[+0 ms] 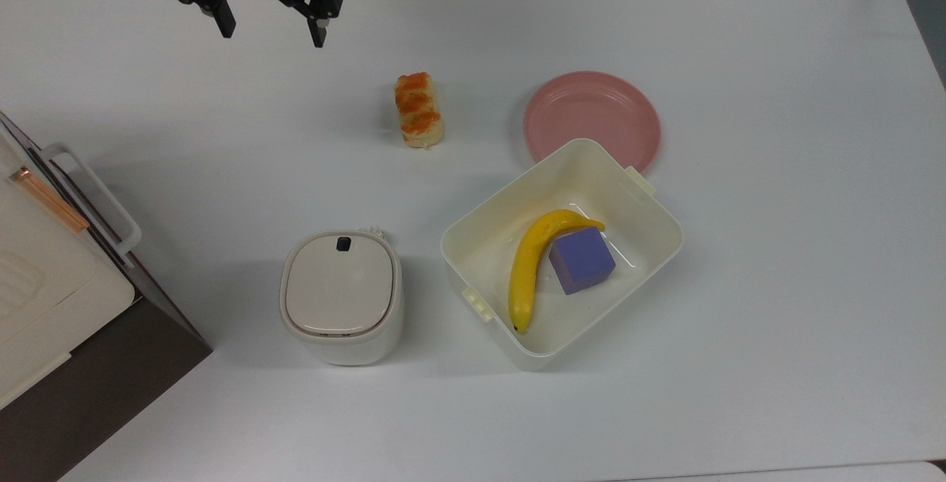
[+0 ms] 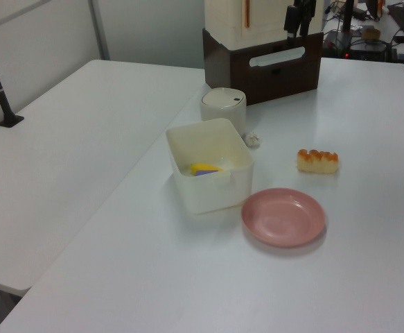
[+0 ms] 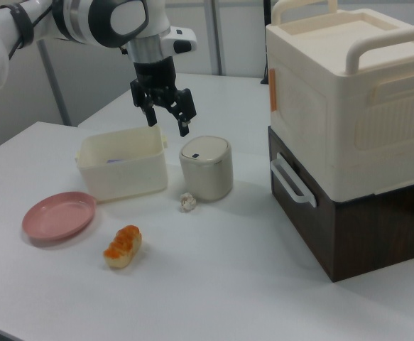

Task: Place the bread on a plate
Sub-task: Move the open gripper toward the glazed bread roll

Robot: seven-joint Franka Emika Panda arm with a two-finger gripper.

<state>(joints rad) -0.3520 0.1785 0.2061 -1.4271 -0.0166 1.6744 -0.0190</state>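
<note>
The bread [image 1: 419,110], a small tan roll with an orange-brown glazed top, lies on the white table, apart from everything else. In the top view the round pink plate [image 1: 591,116] rests to the bread's right, with its near edge partly covered by the cream tub. My gripper [image 1: 273,32] hangs open and empty above the table, up and to the left of the bread in the top view. In the right view the gripper [image 3: 167,125] hovers high, above and behind the bread [image 3: 123,246] and the plate [image 3: 58,214]. In the left view the bread [image 2: 318,160] lies beyond the plate [image 2: 283,216].
A cream tub [image 1: 510,205] holds a banana [image 1: 532,264] and a purple cube [image 1: 582,260]. A white lidded canister [image 1: 340,296] stands to the tub's left in the top view, with a small crumpled white scrap [image 3: 187,202] near it. Stacked cream and brown boxes [image 1: 44,282] fill the top view's lower left.
</note>
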